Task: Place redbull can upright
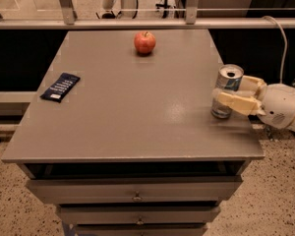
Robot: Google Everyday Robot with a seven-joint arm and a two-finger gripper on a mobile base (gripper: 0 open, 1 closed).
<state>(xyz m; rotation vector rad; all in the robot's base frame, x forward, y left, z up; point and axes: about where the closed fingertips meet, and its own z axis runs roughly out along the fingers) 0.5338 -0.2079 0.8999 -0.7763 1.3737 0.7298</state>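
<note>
The redbull can stands upright near the right edge of the grey table, its silver top with pull-tab facing up. My gripper reaches in from the right and is opening around the can, one cream finger across its front and the other behind it. The can's base is at the table surface; I cannot tell whether it touches.
A red apple sits at the back middle of the table. A dark blue packet lies at the left side. The table's right edge is close beside the can. Drawers are below the front edge, and a rail runs behind the table.
</note>
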